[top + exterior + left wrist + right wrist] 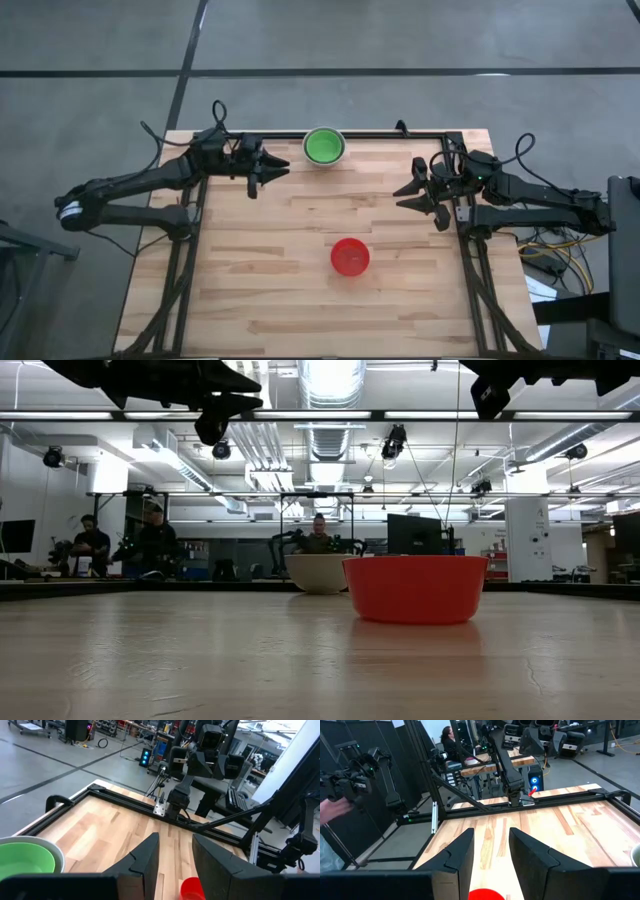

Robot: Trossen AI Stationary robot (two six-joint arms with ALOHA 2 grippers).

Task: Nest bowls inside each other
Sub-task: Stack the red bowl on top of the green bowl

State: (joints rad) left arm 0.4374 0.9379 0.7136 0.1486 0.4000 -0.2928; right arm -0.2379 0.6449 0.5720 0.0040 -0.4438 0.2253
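A green bowl [323, 145] sits inside a white bowl [318, 572] at the middle of the table's far edge; its green inside and pale rim also show in the left wrist view [25, 861]. A red bowl [350, 257] stands upright alone on the wood, nearer the front and slightly right of centre [415, 588]. My left gripper [283, 168] hovers open at the far left, pointing level toward the table's right, just left of the green bowl. My right gripper [400, 197] hovers open at the right, pointing left. Neither has anything between its fingers.
A black metal frame [430, 134] runs along the table's far, left and right edges. Bare wood lies between the two bowls and along the near edge [300, 320]. People sit and stand at benches in the room beyond the table [150, 540].
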